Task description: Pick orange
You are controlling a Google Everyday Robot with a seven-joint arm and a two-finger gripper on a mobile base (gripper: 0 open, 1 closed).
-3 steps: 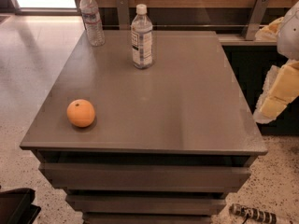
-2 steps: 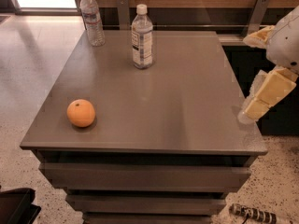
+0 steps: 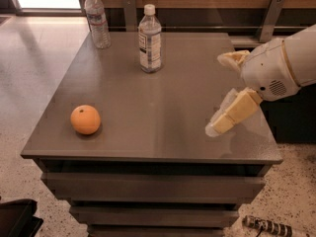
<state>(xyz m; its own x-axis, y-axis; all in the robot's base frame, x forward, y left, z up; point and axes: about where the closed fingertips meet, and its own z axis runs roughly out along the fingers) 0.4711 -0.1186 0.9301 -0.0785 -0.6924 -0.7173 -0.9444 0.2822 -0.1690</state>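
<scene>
Since the orange (image 3: pixel 85 119) sits alone near the worktop's (image 3: pixel 177 83) front-left corner, well apart from the far bottle (image 3: pixel 98 19) and the near bottle (image 3: pixel 149 38) at the back, nothing crowds a grasp on it. The pincer (image 3: pixel 216 94) hangs over the right side, well away from the fruit, its two pale fingers spread with nothing between them. The arm (image 3: pixel 281 63) comes in from the right, wrist tipped down and leftward; the reach looks barely begun.
</scene>
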